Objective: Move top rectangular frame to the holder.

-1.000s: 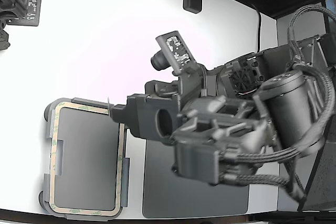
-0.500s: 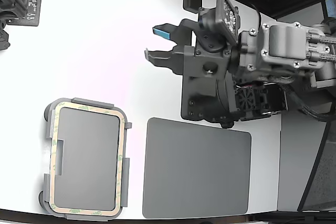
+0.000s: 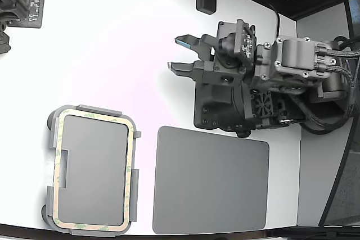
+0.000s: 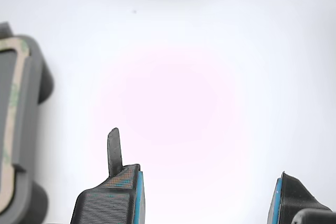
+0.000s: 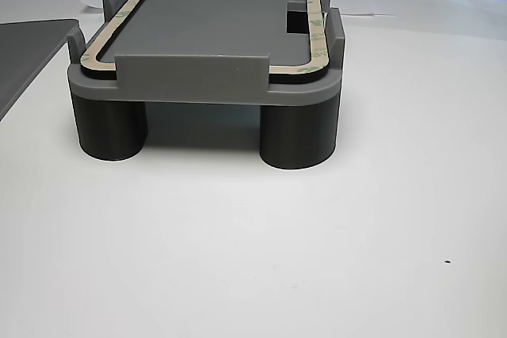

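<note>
Top rectangular frame [image 3: 93,116] lies seated in the holder [image 3: 52,140], its tan, green-mottled outline running round the rim inside the raised tabs; the low side view shows it flat on the holder's upper edge [image 5: 315,17], with the holder [image 5: 198,89] standing on its round feet. So by my reading the placing itself looks done, and what I care about now is where my gripper [image 3: 181,54] sits relative to it.

In the exterior view the gripper hangs well apart from the frame, up and toward the exterior view's right of it, above bare white table [image 3: 101,49]. Its jaws stand wide apart with nothing between them (the wrist view shows only table between the two blue-edged pads [image 4: 137,192]). The fingers point toward the exterior view's left, roughly across the frame's long axis, which runs up-and-down in that view.

From the wrist camera I catch just a corner of the holder [image 4: 31,77] with a sliver of the frame [image 4: 16,77] at the edge of the picture, off to one side of the open jaws rather than ahead of them. The dark grey slab [image 3: 211,181] lies beside the holder, under the arm's body, not touching it as far as I can tell.
</note>
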Action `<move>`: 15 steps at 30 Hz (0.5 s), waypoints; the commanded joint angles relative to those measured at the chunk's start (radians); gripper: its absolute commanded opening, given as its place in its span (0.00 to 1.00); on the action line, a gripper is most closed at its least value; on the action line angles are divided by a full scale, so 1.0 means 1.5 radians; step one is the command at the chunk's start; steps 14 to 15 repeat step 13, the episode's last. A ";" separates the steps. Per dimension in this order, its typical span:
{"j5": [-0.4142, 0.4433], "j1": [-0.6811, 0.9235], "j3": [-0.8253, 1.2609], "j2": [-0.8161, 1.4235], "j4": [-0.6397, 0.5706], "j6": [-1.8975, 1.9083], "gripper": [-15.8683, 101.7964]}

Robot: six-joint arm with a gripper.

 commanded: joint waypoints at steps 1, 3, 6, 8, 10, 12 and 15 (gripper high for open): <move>0.038 -0.012 -0.010 0.015 -0.006 0.016 0.98; 0.026 -0.012 -0.010 0.015 -0.009 0.004 0.98; 0.009 -0.012 -0.009 0.015 -0.012 -0.007 0.98; 0.009 -0.012 -0.009 0.015 -0.012 -0.007 0.98; 0.009 -0.012 -0.009 0.015 -0.012 -0.008 0.98; 0.009 -0.012 -0.009 0.015 -0.012 -0.008 0.98; 0.009 -0.012 -0.009 0.015 -0.012 -0.008 0.98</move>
